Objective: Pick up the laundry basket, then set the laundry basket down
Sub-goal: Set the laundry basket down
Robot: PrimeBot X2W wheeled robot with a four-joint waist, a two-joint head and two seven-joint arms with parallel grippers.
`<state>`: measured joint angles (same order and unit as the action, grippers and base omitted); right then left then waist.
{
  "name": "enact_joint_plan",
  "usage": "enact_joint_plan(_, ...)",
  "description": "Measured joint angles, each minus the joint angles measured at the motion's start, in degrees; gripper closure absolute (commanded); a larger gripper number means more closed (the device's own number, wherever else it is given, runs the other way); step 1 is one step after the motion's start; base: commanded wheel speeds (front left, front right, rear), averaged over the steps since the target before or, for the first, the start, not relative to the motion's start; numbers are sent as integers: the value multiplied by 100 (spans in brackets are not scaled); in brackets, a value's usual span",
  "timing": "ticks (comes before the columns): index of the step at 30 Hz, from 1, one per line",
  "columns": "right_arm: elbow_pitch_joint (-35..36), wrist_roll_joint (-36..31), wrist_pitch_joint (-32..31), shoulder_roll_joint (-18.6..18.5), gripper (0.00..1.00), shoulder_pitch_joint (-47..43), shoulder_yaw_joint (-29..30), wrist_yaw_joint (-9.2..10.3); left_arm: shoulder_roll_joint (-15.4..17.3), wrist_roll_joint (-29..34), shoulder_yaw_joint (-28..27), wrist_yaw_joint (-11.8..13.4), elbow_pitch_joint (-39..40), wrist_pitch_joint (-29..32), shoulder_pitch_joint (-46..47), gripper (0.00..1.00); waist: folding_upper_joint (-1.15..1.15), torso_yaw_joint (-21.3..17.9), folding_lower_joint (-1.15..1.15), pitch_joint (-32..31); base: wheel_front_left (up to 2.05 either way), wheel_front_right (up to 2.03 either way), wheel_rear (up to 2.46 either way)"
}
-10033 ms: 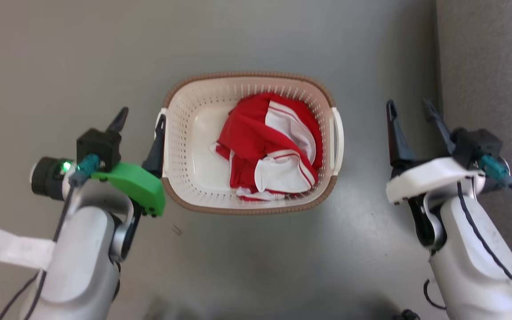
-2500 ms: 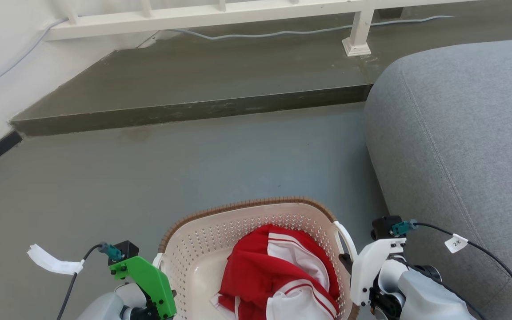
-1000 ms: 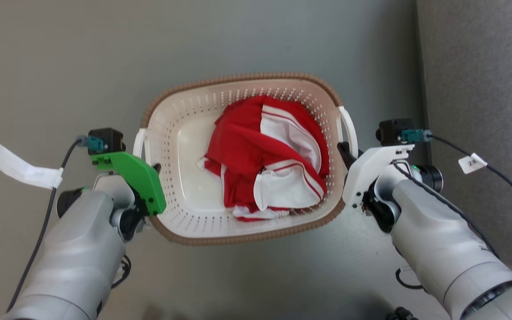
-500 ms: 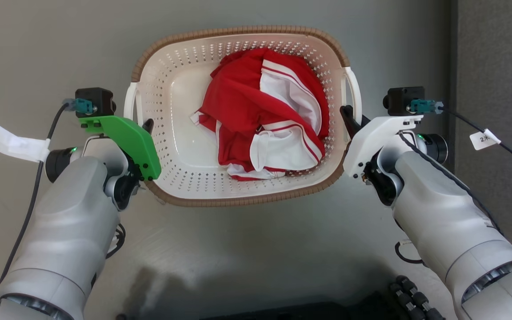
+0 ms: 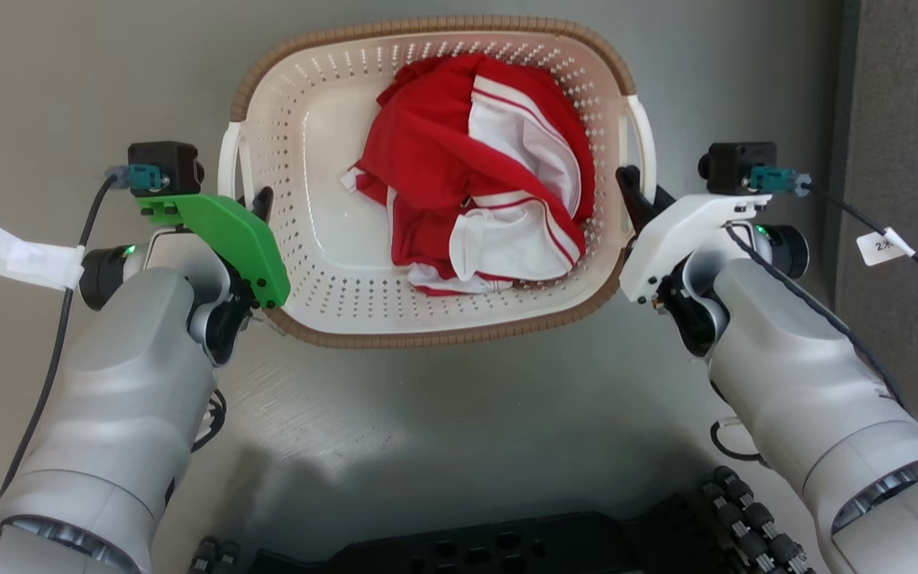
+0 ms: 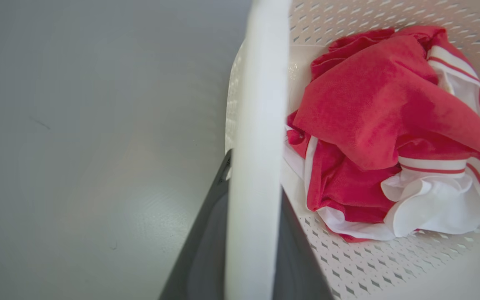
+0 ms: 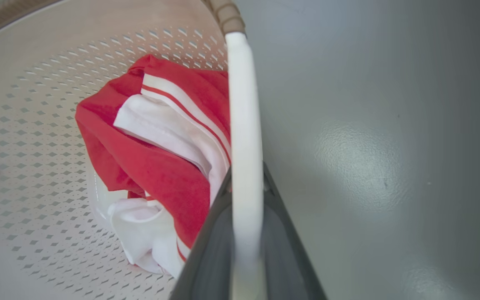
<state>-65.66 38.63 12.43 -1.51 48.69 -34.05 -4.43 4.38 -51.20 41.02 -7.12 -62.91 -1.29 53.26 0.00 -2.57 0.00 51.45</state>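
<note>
Both arms reach forward; left gripper (image 5: pixel 256 209) and right gripper (image 5: pixel 633 188) each clamp 2 fingers on the laundry basket (image 5: pixel 323 263).

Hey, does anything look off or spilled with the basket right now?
Nothing stands out. The basket is intact, the garment lies crumpled wholly inside it, and the left gripper and right gripper clamp its left handle and right handle.

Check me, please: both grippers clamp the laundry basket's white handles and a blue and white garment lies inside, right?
The garment is red and white, not blue, per the head view; the left gripper and right gripper do clamp the white handles of the laundry basket.
</note>
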Motion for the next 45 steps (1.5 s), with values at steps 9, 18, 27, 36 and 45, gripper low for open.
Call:
enact_joint_plan(9,-5,18,149,-36,100,134,22,-33,-21,-1,60,0,-54,-80,117,100,0,48,0,132,0,0,0)
enact_joint_plan(18,-45,27,210,-42,100,135,29,-62,-24,-3,157,0,-79,-83,137,100,0,61,-1,142,0,0,0)
enact_joint_plan(27,-102,27,214,-56,100,156,-58,-105,-42,-4,310,-1,-120,-76,147,75,0,73,-1,99,0,0,0)
enact_joint_plan(36,-198,158,59,-185,0,85,-129,-122,24,-4,385,-19,-148,-148,153,0,0,110,0,1,0,0,0)
enact_joint_plan(45,-148,187,119,-201,0,-15,-152,-161,46,-103,330,-19,-219,-555,110,0,0,117,0,-226,0,0,0)
